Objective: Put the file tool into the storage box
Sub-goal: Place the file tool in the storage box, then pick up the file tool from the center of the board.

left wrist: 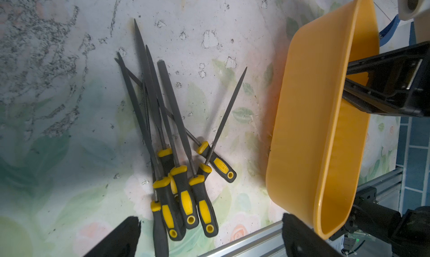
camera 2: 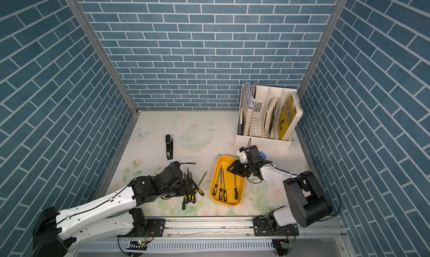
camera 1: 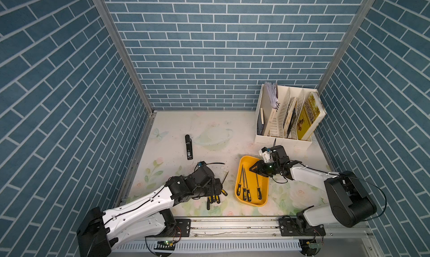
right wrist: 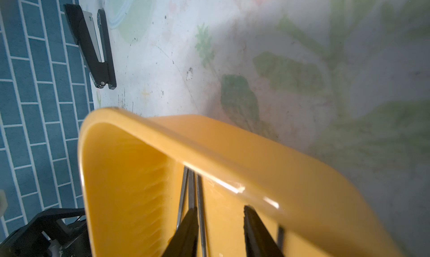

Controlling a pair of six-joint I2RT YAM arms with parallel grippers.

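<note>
Left wrist: left pincer (left wrist: 209, 221) wide above file pile (left wrist: 165, 152); right pincer (right wrist: 221, 230) parted in storage box (left wrist: 302, 127); stapler (right wrist: 93, 46) apart.

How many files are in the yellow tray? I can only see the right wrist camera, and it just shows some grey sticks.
Observer: Four files lie in the yellow tray, three close together and one apart, all with their handles toward the robot's base.
Operator: Are there more outside it?
Observer: Yes. A pile of files lies on the table beside the tray, on the left arm's side, not touching it.
Operator: Is the other hand grabbing one?
Observer: Not yet. The left gripper hangs wide open above the pile's handles and holds nothing.
</note>
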